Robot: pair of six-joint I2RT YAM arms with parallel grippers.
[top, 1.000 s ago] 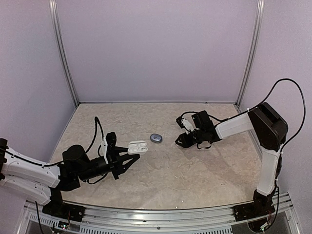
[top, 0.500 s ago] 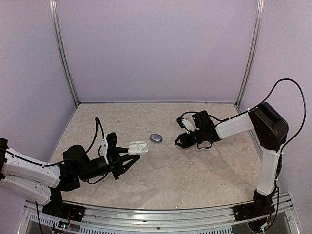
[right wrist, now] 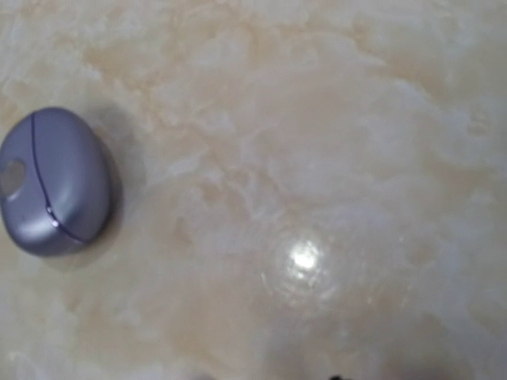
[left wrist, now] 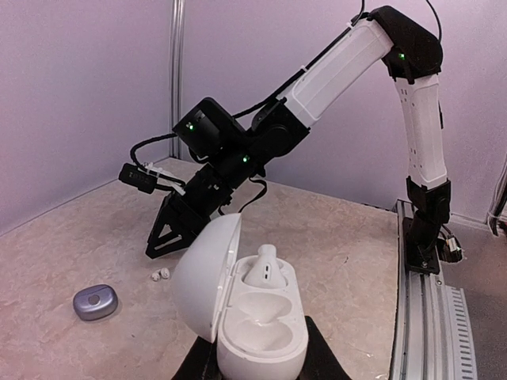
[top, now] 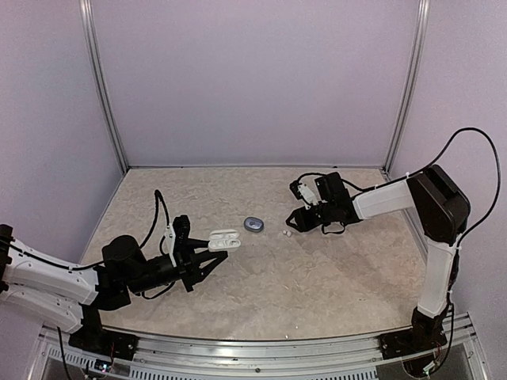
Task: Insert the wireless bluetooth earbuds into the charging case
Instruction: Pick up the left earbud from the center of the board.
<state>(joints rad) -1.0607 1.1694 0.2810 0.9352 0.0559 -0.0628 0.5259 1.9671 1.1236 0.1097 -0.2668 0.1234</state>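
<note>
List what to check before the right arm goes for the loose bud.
1. Lid of the white case open: ok.
2. The left gripper shut on the white case: ok.
3. One slot free beside the seated bud: ok.
4. The loose bud lying on the table, apart from the grey case: ok.
5. The right gripper open enough for the loose bud: ok.
6. The loose bud in the right wrist view: not ok, only grey case and table show.

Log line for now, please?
left fingers: hold open white pebble-shaped case with seated white earbud | right fingers: by loose white earbud | grey oval case: shut
</note>
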